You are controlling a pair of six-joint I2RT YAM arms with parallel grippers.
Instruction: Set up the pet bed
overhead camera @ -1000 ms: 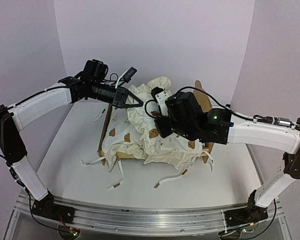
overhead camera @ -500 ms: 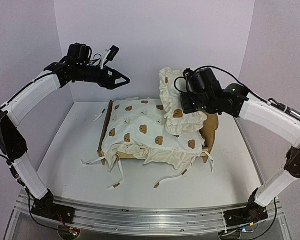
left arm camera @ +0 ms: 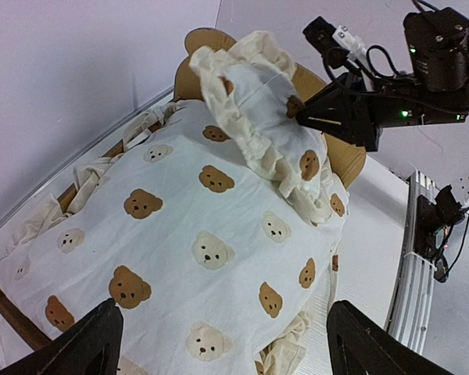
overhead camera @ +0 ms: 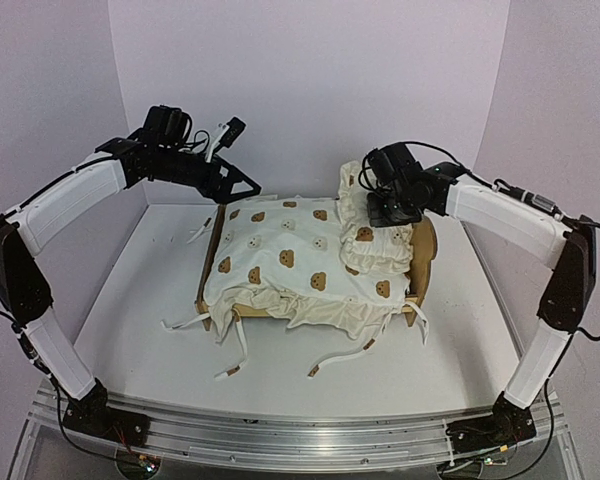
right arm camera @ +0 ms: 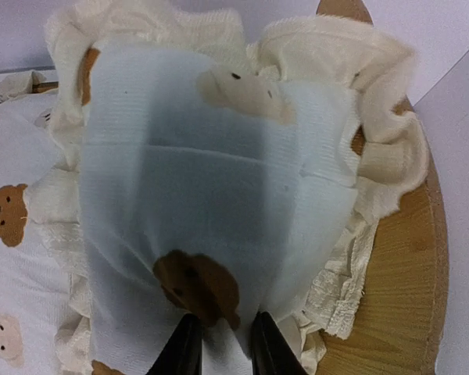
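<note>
The pillow (overhead camera: 375, 245) is down on the pet bed (overhead camera: 425, 255) now. My right end effector (right arm camera: 223, 344) pinches it; my left end effector (left arm camera: 230, 344) is wide open and empty. Next I let go.

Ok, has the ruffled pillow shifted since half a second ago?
Yes. The ruffled pillow has dropped lower and rightward, toward the headboard of the pet bed, and now lies on the cushion; the right gripper has its jaws on it.

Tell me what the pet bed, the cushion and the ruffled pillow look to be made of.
The pet bed: light wood, likely plywood; straight grain shows on the headboard, matte and unpainted.
The cushion: soft cream cloth, perhaps cotton, printed with bears; it wrinkles and drapes.
The ruffled pillow: similar cloth, with a fine weave visible and a gathered frill edge; the filling is unseen.
</note>
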